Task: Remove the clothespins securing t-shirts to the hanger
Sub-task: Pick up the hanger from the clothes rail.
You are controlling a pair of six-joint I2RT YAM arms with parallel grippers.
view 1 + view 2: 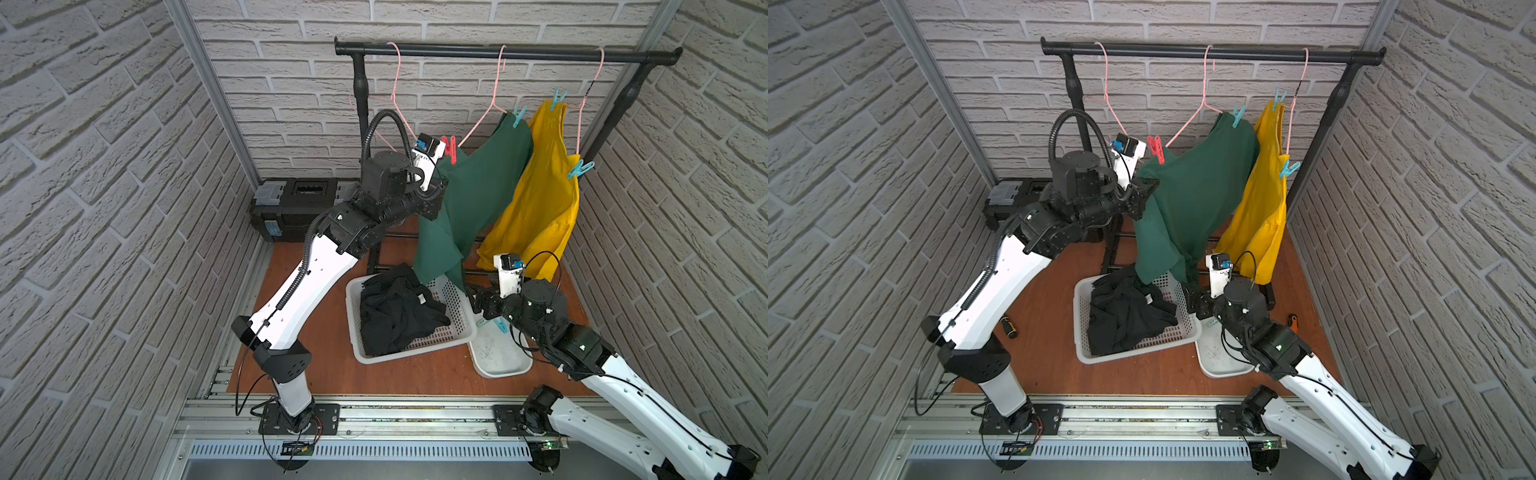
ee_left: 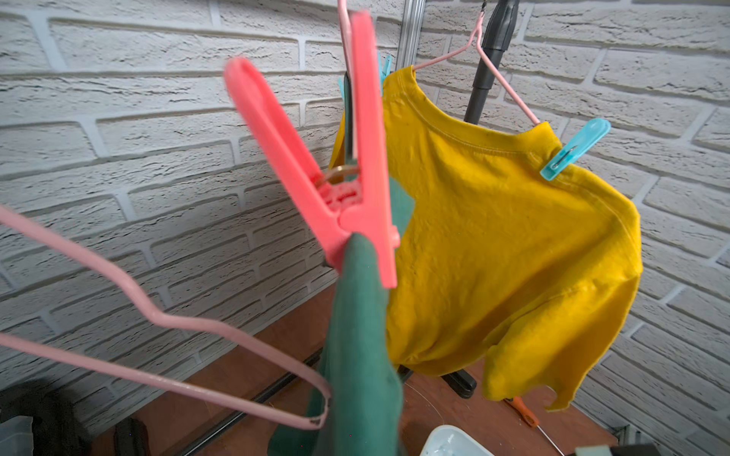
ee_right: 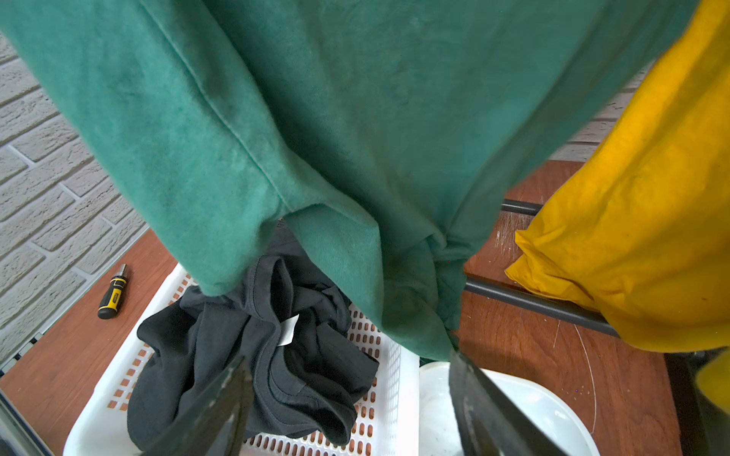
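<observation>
A red clothespin (image 1: 451, 148) (image 2: 347, 177) clips the green t-shirt (image 1: 478, 178) at its shoulder on the middle pink hanger (image 1: 494, 95). My left gripper (image 1: 441, 185) is just below it, shut on the green cloth; its fingers are hidden in the left wrist view. Teal clothespins hold the green shirt's far shoulder (image 1: 518, 116) and the yellow t-shirt (image 1: 540, 199) at two spots (image 1: 557, 99) (image 1: 579, 169). The black t-shirt (image 1: 399, 311) lies in the white basket (image 1: 365, 357). My right gripper (image 3: 351, 410) hangs open under the green hem, holding nothing.
A black rail (image 1: 498, 52) carries the hangers; the left one (image 1: 395, 95) is bare. A white tray (image 1: 503, 361) beside the basket holds a teal peg (image 1: 500, 326). A toolbox (image 1: 299, 203) stands at the back left. Screwdrivers lie on the floor (image 1: 1009, 326) (image 1: 1292, 323).
</observation>
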